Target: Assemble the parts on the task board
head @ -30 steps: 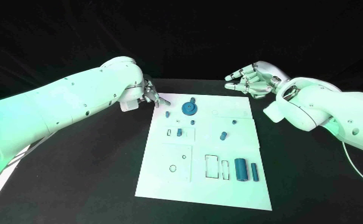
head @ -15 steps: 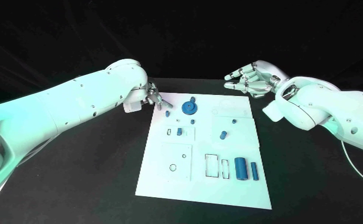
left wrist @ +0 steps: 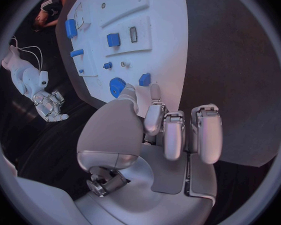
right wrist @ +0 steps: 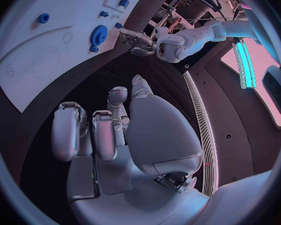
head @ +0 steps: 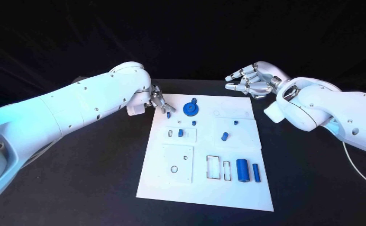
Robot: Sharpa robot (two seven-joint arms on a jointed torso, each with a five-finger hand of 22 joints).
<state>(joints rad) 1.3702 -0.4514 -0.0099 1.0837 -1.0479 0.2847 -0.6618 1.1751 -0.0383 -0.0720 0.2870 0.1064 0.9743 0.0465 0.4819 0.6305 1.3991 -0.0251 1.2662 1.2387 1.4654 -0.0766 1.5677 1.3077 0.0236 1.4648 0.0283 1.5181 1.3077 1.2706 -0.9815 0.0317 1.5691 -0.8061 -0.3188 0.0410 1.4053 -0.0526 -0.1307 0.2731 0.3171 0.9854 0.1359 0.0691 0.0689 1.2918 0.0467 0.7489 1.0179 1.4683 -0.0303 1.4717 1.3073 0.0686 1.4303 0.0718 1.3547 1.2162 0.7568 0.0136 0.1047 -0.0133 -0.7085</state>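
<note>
Your task board (head: 200,183) lies flat mid-tabletop (head: 91,183), long side running away from the robot. On the board: a blue gear (head: 190,110) sits at the far end, left of centre, with a small blue knob just beyond it, touching or nearly so. A small blue peg (head: 168,114) stands just left of the gear near the board's left edge. Nearer the robot from the gear you've got a small blue block (head: 181,133) next to a rectangular slot, a slanted blue piece (head: 225,136) right of that, and a tiny blue stud (head: 236,122) further toward the far end. At the board's near end, right side, a large blue cylinder (head: 243,170) lies beside a thinner blue bar (head: 256,172), just apart, with two empty rectangular cut-outs to their left. Left hand (head: 158,100) hovers at the board's far left corner, just beside the peg and gear; the left wrist view has its fingers (left wrist: 165,130) loosely curled, slightly apart, holding nothing, tips over the board edge next to the gear (left wrist: 117,86). Can't tell if a fingertip touches the board. Right hand (head: 249,82) sits off the board's far right corner, above the tabletop, well apart from all parts; fingers (right wrist: 104,130) half curled, spread, empty.
</note>
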